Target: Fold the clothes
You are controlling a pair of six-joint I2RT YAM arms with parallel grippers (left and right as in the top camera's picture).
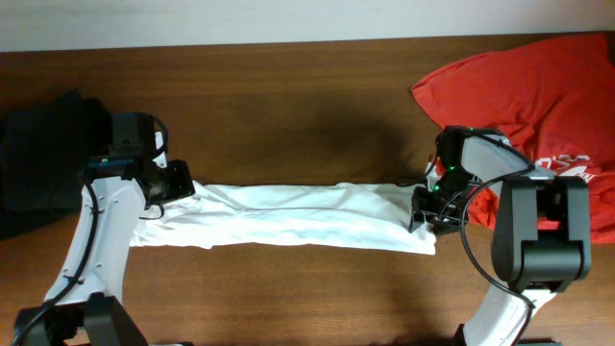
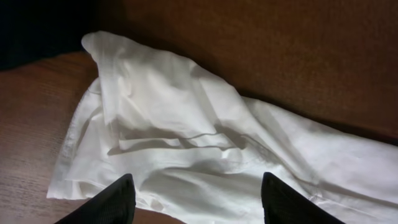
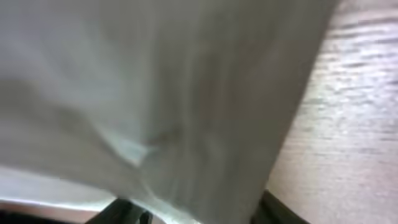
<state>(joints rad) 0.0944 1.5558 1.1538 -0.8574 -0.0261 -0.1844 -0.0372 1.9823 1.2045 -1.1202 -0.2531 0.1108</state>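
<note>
In the overhead view, a heap of black garments (image 1: 38, 159) is lying at the left edge of the wooden table (image 1: 288, 115), and a red shirt (image 1: 538, 96) with white print is filling the upper right corner, just behind the right arm. The white T-shirt (image 1: 288, 216) is lying as a long, narrow band across the middle of the frame. The left gripper (image 1: 180, 183) is sitting at its left end and the right gripper (image 1: 428, 207) at its right end. In the left wrist view, the black garments (image 2: 31, 28) are showing only as a dark patch in the upper left, clear of the fingers. The left gripper (image 2: 196, 202) is holding its two dark fingers (image 2: 112, 202) wide apart at the bottom edge. The rumpled T-shirt (image 2: 186, 143) is spreading between and beyond them, down toward the lower right, with bare table (image 2: 31, 130) to the left. In the right wrist view, blurred white T-shirt (image 3: 155, 93) fabric is covering most of the frame, very close to the lens, with a strip of table (image 3: 354, 106) showing on the right. The right gripper (image 3: 196, 211) is showing only its fingertips (image 3: 121, 210) at the bottom edge. They are standing apart with the cloth hanging across the gap, and it is not clear whether they are touching it.
</note>
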